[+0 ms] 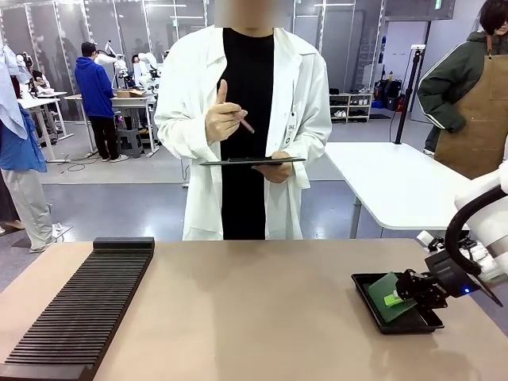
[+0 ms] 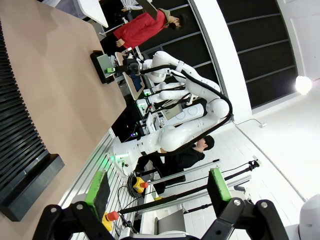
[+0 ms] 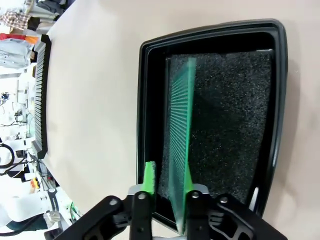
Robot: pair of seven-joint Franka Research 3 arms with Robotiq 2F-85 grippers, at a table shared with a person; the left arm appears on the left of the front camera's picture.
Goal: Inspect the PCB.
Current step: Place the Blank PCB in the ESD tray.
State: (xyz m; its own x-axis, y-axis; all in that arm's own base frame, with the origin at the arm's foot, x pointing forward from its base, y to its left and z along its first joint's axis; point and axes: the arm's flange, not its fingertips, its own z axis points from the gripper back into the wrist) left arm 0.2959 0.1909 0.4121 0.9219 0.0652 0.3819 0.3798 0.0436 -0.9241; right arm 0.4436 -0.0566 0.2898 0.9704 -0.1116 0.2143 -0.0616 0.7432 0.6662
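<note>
The green, finely dotted PCB (image 3: 181,125) stands tilted on its long edge inside the shallow black tray (image 3: 210,35), over the tray's dark foam. My right gripper (image 3: 168,175) is opening around the board's near end, one green pad on each side. In the front view the PCB (image 1: 385,287) rises at a slant from the tray (image 1: 397,325) at the table's right, with my right gripper (image 1: 401,295) on it. My left gripper (image 2: 159,187) hangs open in the air and holds nothing. Far off in its view are the tray (image 2: 100,70) and the right arm.
A long black slotted rack (image 1: 79,309) lies along the table's left side. Across the table a person in a white coat holds a grey clipboard (image 1: 252,161) and a pen (image 1: 244,123). Bare tabletop lies between rack and tray.
</note>
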